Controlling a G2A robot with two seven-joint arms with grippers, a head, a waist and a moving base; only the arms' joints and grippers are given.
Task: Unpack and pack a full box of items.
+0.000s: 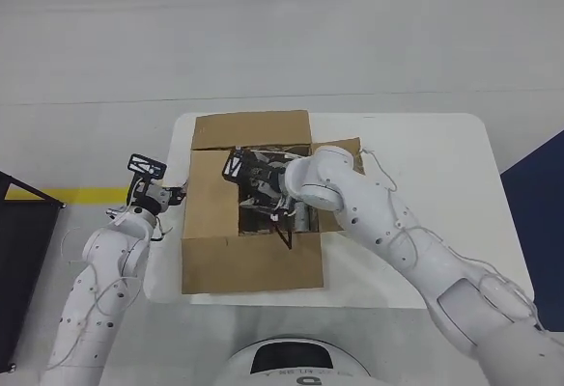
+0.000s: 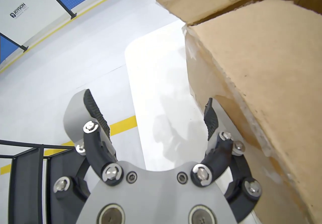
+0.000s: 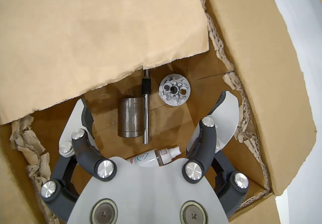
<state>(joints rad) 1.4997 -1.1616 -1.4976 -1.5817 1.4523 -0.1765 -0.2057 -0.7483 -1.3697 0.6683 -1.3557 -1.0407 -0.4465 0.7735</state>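
An open cardboard box (image 1: pixel 251 261) stands on the white table (image 1: pixel 427 145). My right gripper (image 3: pixel 153 106) hangs open inside the box, above a steel cylinder (image 3: pixel 130 118), a thin metal rod (image 3: pixel 146 109) beside it and a round toothed metal disc (image 3: pixel 174 89). A small white spray bottle (image 3: pixel 153 157) lies close under the wrist. In the top view the right gripper (image 1: pixel 253 179) is over the box's opening. My left gripper (image 2: pixel 151 114) is open and holds nothing, beside the box's outer wall (image 2: pixel 251 79) at the table's left edge; the left gripper (image 1: pixel 156 193) is outside the box.
Box flaps (image 3: pixel 100 34) lean over part of the inside and hide what lies beneath. Torn paper padding (image 3: pixel 27 144) lines the box's edges. A black rack (image 1: pixel 2 251) stands on the floor left of the table. Bare table lies right of the box.
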